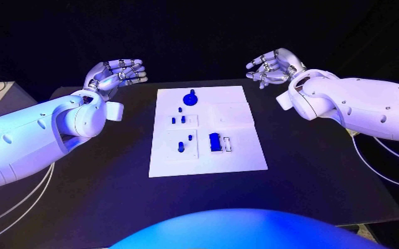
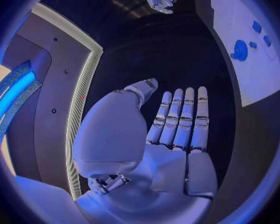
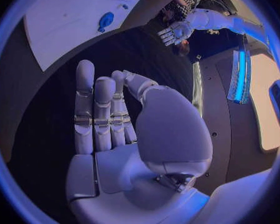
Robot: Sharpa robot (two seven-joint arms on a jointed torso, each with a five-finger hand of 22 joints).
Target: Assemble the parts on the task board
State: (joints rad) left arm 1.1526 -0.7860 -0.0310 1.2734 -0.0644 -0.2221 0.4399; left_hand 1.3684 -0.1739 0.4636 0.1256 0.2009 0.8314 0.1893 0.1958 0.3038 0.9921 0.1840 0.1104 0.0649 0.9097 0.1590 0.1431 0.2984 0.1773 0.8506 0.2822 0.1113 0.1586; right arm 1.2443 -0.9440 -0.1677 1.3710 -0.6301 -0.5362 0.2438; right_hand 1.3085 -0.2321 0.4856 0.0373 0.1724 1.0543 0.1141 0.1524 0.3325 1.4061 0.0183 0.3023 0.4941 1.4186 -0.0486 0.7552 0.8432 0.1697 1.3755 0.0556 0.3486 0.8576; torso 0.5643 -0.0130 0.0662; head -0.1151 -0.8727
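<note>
Black bench (image 1: 100,191) carries the white task board (image 1: 208,165), which lies flat in the middle, between the two arms. Both arms hang raised at the board's far corners, well apart from it. The left robot hand (image 1: 116,75) holds nothing, its fingers straight and side by side in the left wrist view; the right robot hand (image 1: 273,67) is likewise empty, fingers partly curled. On the board, the largest blue part, a round knobbed piece (image 1: 191,98), sits near the far edge; a blue block (image 1: 215,141) stands nearer, with small blue pegs (image 1: 178,120) scattered between. Whether any of these is already seated in its slot I cannot tell. Judging by the idle, empty hands, assembly looks barely begun, with most fitting left to do.
</note>
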